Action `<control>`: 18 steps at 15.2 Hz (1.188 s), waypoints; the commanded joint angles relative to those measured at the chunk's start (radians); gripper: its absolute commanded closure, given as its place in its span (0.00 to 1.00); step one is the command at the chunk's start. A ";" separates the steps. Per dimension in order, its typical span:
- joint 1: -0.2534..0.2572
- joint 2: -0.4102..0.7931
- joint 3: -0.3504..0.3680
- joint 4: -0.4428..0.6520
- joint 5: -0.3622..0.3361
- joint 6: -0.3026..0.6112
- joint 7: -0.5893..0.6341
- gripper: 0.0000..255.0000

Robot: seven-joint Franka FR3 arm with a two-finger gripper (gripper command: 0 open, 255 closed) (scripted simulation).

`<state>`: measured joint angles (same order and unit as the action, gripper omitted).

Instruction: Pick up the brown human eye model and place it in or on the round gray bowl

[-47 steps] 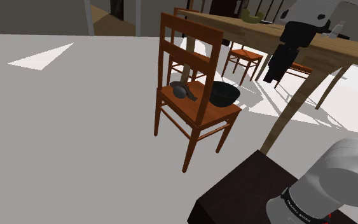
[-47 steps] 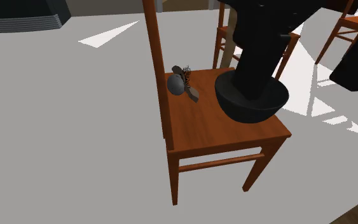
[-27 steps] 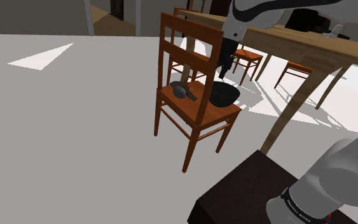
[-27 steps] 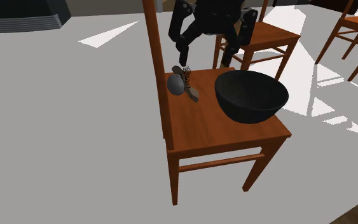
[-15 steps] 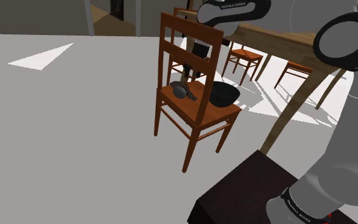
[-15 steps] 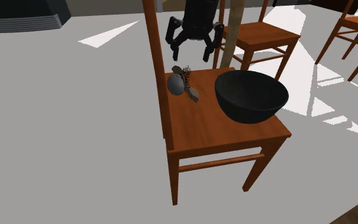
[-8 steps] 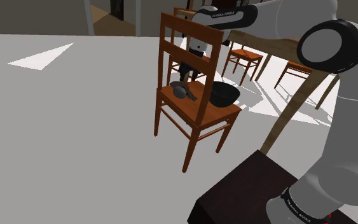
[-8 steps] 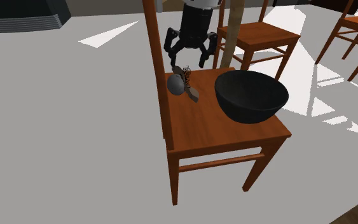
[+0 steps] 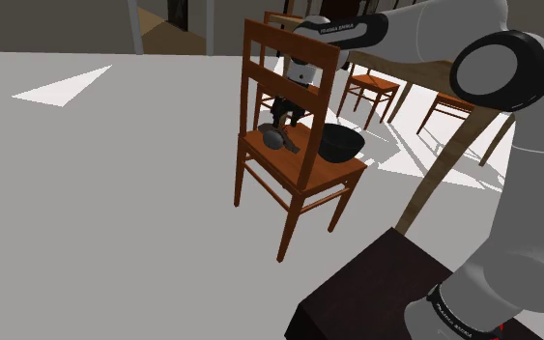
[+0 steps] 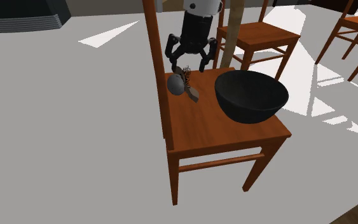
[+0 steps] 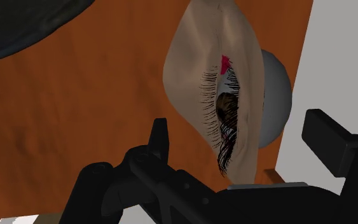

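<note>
The eye model (image 10: 182,84) lies on the wooden chair seat (image 10: 222,130), close to the chair back: a grey ball with a beige lid, dark lashes and a brown iris (image 11: 227,105). The round dark bowl (image 10: 252,95) stands on the same seat beside it, apart from it. My gripper (image 10: 188,67) hangs open just above the eye model, one finger on each side, touching nothing. In the wrist view the gripper (image 11: 241,137) has the eye model between its spread fingers (image 11: 160,137), with the bowl (image 11: 18,25) off to one side. From the shoulder view the gripper (image 9: 281,118) is over the eye model (image 9: 277,141).
The tall chair back (image 10: 155,63) rises right beside the eye model. A long wooden table (image 9: 472,72) and more chairs (image 9: 368,89) stand behind. My dark stand (image 9: 366,295) is at the shoulder view's lower right. Grey floor surrounds the chair.
The arm has swung from high up, right of the bowl in the shoulder view, toward the chair back and come down; over the last second the open gripper has sunk closer to the eye model.
</note>
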<state>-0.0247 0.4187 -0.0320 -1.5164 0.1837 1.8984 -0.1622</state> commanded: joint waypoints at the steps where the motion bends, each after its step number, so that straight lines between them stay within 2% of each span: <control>1: 0.005 0.007 0.004 0.001 -0.001 -0.001 0.000 0.00; 2: 0.005 0.007 0.003 0.001 -0.001 -0.001 0.000 0.00; 3: 0.004 0.002 0.003 -0.006 -0.001 0.001 -0.002 1.00; 12: 0.005 0.007 0.003 0.001 -0.001 -0.001 0.000 1.00; 18: 0.004 -0.007 0.002 0.061 -0.005 -0.074 0.012 1.00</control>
<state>-0.0220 0.4170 -0.0324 -1.4657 0.1783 1.8364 -0.1515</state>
